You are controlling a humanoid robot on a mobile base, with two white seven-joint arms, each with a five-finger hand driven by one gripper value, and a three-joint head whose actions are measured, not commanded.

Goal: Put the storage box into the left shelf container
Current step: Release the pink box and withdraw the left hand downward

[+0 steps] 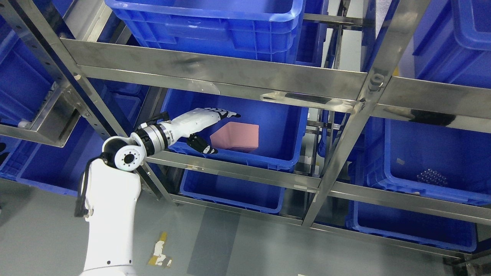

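Just past the spread fingers (226, 113) of the left hand (203, 126), which grip nothing, the pink storage box (236, 138) lies inside the blue container (284, 126); behind them the white forearm slopes down to its elbow.

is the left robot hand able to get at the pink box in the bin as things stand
Probably yes. The left robot hand is already inside the blue bin, fingers spread, right beside the pink box. The steel shelf rail runs above it, and nothing sits between hand and box.
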